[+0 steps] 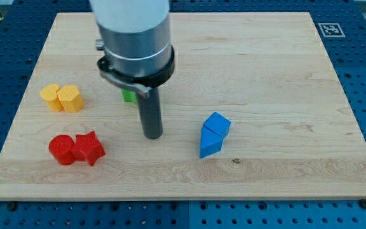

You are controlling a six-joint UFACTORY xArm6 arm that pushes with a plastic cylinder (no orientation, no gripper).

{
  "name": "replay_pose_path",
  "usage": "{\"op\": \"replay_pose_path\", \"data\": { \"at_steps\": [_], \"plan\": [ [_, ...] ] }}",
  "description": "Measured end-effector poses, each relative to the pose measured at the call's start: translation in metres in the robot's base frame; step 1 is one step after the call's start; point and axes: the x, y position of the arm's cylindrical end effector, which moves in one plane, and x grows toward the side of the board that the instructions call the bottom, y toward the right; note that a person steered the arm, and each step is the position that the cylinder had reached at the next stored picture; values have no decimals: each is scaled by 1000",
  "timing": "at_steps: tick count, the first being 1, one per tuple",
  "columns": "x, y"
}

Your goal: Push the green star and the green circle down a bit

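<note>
One camera looks down, tilted, at the whole wooden board [265, 57].

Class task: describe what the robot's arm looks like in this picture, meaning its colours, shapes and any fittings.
The arm is a wide cylinder, light grey at the top with a darker metallic grey band below. A black ring clamp circles its base. From it a straight dark grey rod runs down to my tip. No cables or markings show.

Pale wood board [265, 57], visible grain; matt blue cube [217, 123].
</note>
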Motion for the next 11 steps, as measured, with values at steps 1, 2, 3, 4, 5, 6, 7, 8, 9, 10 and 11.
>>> {"op": "replay_pose_path", "data": {
  "at_steps": [1,2,3,4,5,6,7,8,9,10,11],
  "plan": [
    [-14,23],
    [-31,31],
    [-55,31],
    [-79,30],
    [-100,14],
    [-123,-7],
    [-136,-30],
    [-136,-31],
    [-126,-33],
    [-107,-35],
    [-89,-35]
  ]
}}
